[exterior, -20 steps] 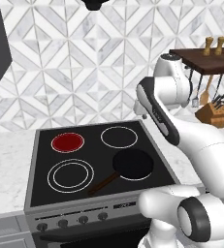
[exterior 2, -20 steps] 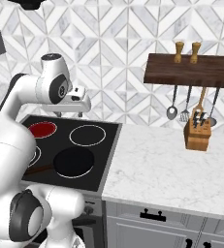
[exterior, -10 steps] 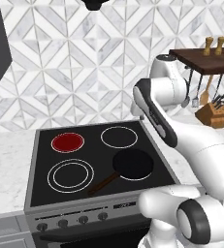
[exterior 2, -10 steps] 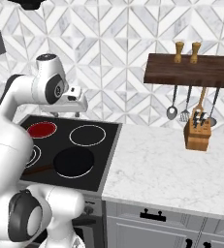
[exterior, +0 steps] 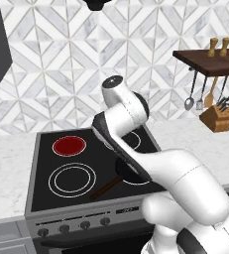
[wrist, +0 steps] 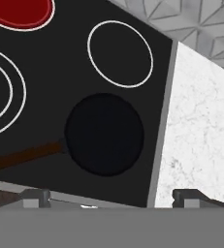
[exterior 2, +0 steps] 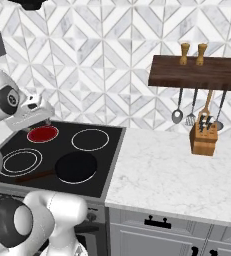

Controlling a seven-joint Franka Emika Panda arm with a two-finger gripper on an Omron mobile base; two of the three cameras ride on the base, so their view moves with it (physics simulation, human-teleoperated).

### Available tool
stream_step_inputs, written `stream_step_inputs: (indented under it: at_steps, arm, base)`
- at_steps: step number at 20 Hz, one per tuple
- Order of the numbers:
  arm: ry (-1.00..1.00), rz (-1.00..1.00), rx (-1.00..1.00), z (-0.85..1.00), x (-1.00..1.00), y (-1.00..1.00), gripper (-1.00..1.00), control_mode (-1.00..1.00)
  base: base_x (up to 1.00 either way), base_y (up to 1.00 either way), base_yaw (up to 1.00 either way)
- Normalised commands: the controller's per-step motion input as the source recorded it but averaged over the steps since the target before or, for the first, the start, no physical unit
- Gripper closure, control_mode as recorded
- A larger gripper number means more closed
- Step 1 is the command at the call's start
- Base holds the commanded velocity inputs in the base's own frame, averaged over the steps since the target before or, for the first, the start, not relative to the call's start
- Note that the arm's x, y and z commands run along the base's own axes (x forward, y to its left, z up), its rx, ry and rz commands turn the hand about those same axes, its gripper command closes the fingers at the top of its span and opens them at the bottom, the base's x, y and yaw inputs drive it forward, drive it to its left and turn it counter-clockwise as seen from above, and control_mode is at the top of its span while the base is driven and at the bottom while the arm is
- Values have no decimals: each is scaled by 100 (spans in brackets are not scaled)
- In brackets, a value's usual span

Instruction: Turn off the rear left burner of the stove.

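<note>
A black frying pan (exterior 2: 76,167) with a dark wooden handle (exterior 2: 34,175) pointing left sits near the front right. To the right lies a white marble counter (exterior 2: 177,175), a knife block (exterior 2: 204,138) at its far side. Above hangs a wooden shelf (exterior 2: 197,73) carrying two shakers (exterior 2: 193,53), utensils (exterior 2: 184,112) dangling beneath.

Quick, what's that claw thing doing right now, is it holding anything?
Gripper: open, holding nothing; its fingertips stand wide apart above the stove, over the black pan.
</note>
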Motion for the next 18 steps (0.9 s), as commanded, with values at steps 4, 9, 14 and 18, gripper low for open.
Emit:
stream_step_inputs:
  at_steps: [4,9,14,18]
  arm:
    - [0,13,-34,-55,-32,100,-100,-100]
    - [-2,15,-32,-63,-59,100,-100,-100]
    - [-1,14,-24,-69,-67,100,-100,-100]
    - [-10,6,-19,-66,-84,95,-100,-100]
  base:
    - [0,0,0]
    - [0,0,0]
    - [0,0,0]
    - [0,0,0]
